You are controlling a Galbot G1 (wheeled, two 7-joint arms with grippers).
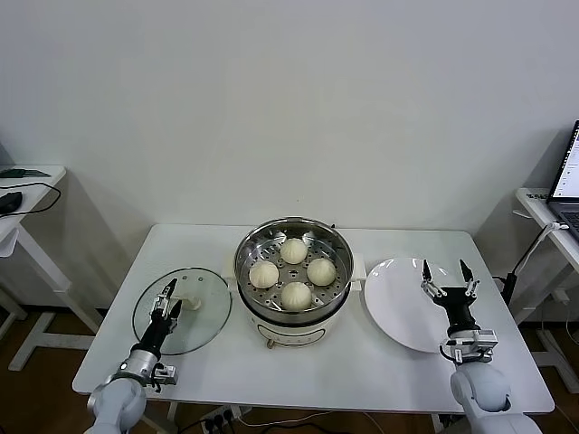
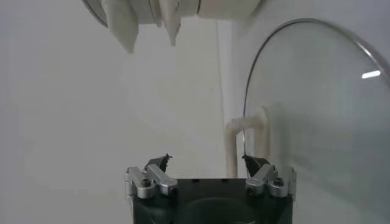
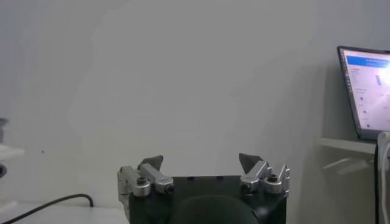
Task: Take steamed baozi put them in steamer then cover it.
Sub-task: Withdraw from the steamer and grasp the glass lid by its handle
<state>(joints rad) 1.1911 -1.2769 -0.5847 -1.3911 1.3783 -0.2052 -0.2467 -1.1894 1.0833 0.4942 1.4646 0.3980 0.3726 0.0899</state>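
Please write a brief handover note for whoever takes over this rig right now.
Left gripper: open, empty, over the round clear glass lid near its cream-white handle; the lid lies flat on the white table, left of the steamer.
Right gripper: open, empty, above the flat white plate, which is bare.
Done: all four cream-white steamed buns sit on the perforated tray of the shiny round steel steamer.
Left: grasp the lid by its handle and cover the steamer.

Black pincer (image 1: 445, 274) bodies, silver screwed knuckles, grey-white rounded wrists.
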